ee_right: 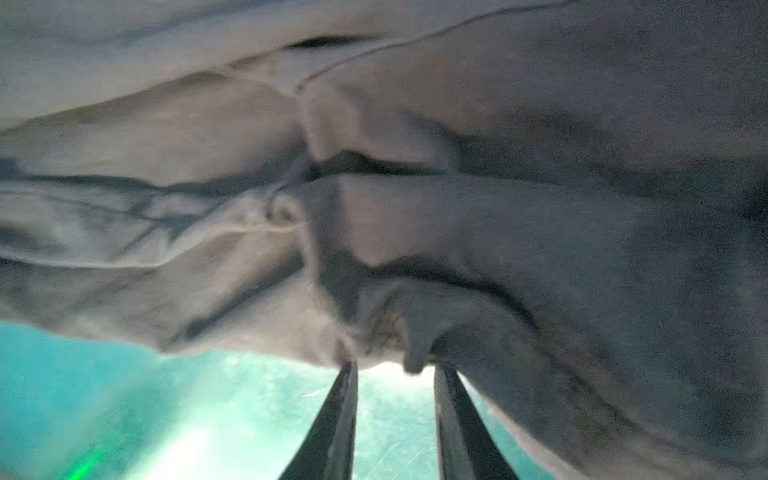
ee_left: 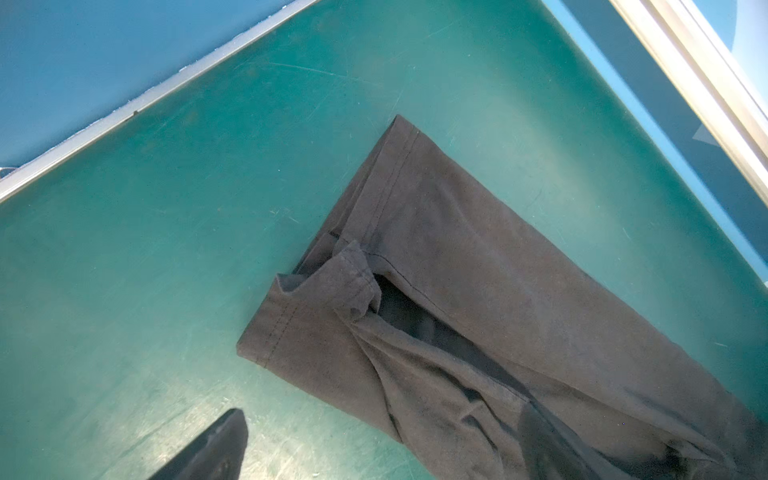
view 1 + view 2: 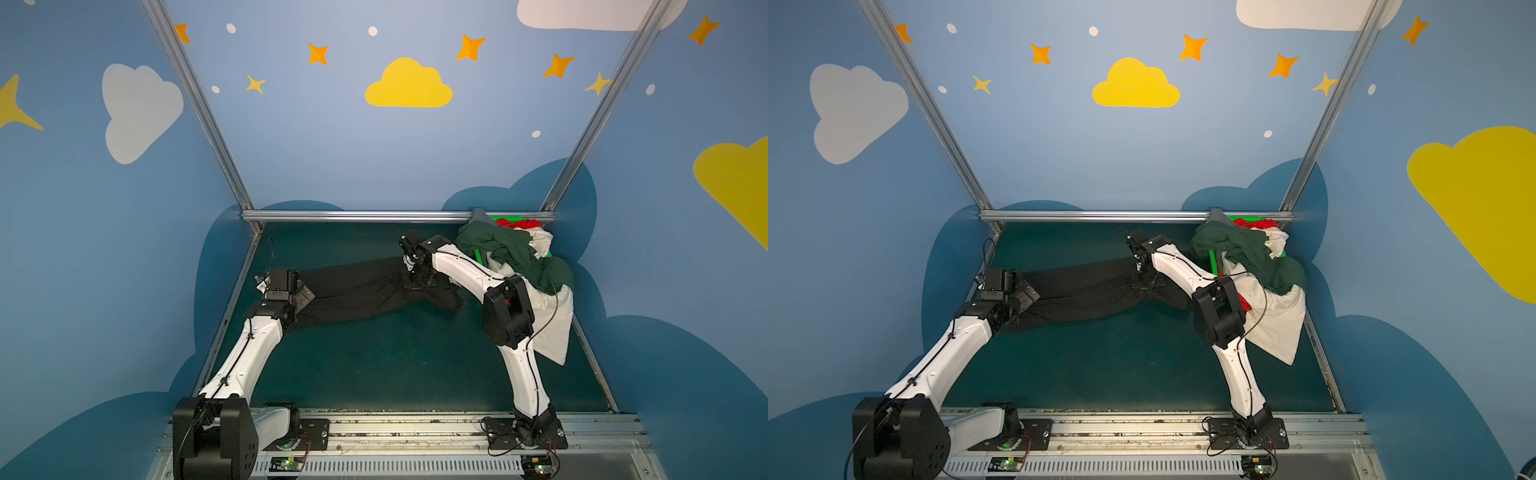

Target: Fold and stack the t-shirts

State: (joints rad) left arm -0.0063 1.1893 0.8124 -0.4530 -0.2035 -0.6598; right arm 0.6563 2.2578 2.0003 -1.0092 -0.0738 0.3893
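Broadly, the workspace is a dark teal table mat, scuffed and scratched. It is boxed in by blue walls painted with clouds and stars, with a silver aluminium rail along the far edge.

One large black cloth t-shirt lies flat on the mat, folded lengthways into a narrow band. Its long axis runs left to right across the middle of the table. The stitched hem end points toward the left wall, with a small cuff turned over on top. The opposite end is rumpled.

The left gripper sits at the hem end with its jaws spread wide, holding nothing. Both dark fingers show in the left wrist view, one above bare mat and one over the black cloth.

The right gripper is down at the rumpled end. Its jaws are slightly parted, with mat showing between them, and a small lobe of black cloth hangs loose at the tips.

In the far right corner, a bright green plastic basket is heaped with clothes. They include one dark green t-shirt, white cloth spilling onto the mat, and one red piece. I cannot tell whether the white cloth is one shirt or two.
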